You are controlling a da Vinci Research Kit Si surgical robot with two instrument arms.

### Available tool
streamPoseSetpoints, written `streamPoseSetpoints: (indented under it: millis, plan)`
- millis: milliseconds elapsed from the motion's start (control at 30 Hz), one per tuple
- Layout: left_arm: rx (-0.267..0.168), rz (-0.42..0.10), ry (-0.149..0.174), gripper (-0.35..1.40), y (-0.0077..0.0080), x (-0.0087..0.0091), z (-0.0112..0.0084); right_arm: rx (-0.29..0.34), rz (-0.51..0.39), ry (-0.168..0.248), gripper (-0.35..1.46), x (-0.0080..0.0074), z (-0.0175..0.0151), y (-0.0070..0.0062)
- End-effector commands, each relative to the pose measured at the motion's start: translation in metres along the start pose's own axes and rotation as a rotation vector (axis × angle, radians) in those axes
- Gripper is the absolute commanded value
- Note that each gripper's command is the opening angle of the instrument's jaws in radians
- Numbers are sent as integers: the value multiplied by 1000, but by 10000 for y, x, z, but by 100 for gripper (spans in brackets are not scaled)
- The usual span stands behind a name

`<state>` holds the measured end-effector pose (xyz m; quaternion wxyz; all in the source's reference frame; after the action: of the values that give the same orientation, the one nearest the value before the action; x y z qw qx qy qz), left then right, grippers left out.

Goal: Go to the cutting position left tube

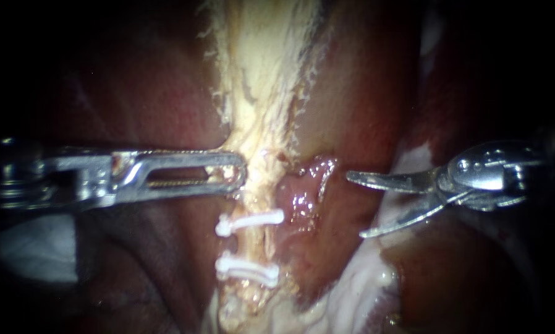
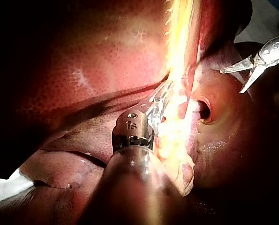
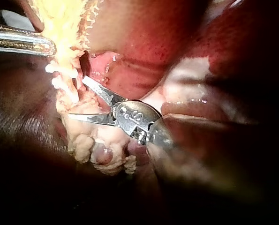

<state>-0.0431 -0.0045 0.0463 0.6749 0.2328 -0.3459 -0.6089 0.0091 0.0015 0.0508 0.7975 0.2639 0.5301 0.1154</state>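
White clips (image 1: pixel 251 222); pale yellow tube (image 1: pixel 260 80); red liver (image 1: pixel 358 105).

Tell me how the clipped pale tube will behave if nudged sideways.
The tube probably flexes rather than resists: it is a thin, ragged strand. Its wet sheen suggests it is slippery. The two clips likely move along with it.

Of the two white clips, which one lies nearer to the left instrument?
The upper clip. It sits just under the tip of the left instrument, while the lower clip lies farther from it, beyond the upper one.

dark red liver (image 2: pixel 83 61), white gauze (image 2: pixel 3 187)
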Motion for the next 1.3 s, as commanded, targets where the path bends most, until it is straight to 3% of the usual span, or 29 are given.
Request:
streamPoseSetpoints:
  millis: [33, 200, 333, 700, 1033, 1300]
  plan:
    - [0, 0, 0, -35, 0, 0, 0, 1, 0, 1, 143, 1, 0, 0]
    - [1, 0, 1, -35, -1, 0, -4, 21, -3, 5, 143, 0, 3, -3]
    - [5, -2, 8, -35, -4, -4, -21, 39, -9, 13, 143, -4, 12, -8]
    - [0, -4, 4, -35, -4, -9, -57, 132, 54, -21, 143, -22, 73, -26]
    - [5, -8, -1, -35, -11, -10, -67, 180, 108, -53, 143, -41, 128, -24]
    - [9, -10, -11, -35, -12, -14, -78, 201, 134, -66, 143, -50, 151, -22]
